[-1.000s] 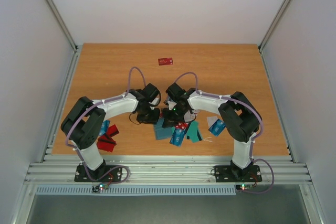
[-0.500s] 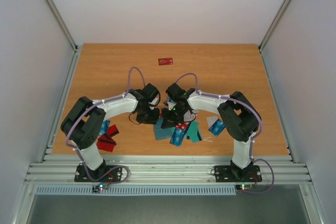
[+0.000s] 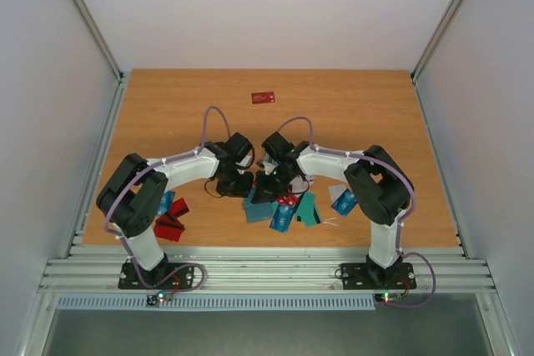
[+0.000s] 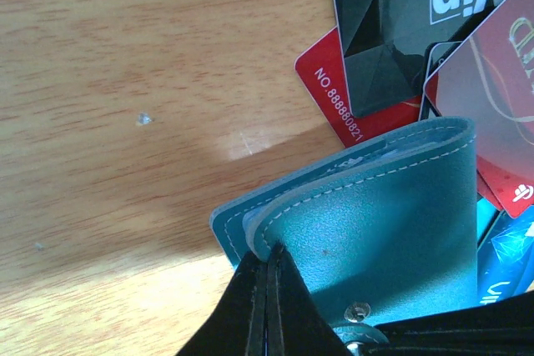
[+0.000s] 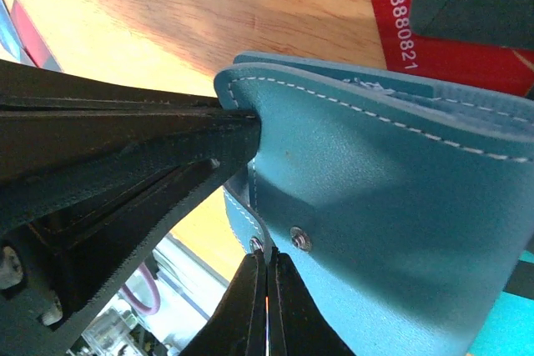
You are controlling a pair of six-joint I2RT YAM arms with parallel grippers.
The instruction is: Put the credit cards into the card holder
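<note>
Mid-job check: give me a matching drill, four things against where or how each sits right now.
Things:
1. card holder
2. single red card
3. red cards
4. dark Vip card

Places or states:
a. far end, alone
b. near left, small heap
c. pinched by both arms' shut jaws
d. overlapping a red numbered card

Pairs: 1-c, 2-a, 3-b, 4-d

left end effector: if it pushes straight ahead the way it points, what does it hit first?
The wallet: the shut left end effector pinches its near edge. Past that lies a red card, though depth is unclear.
</note>
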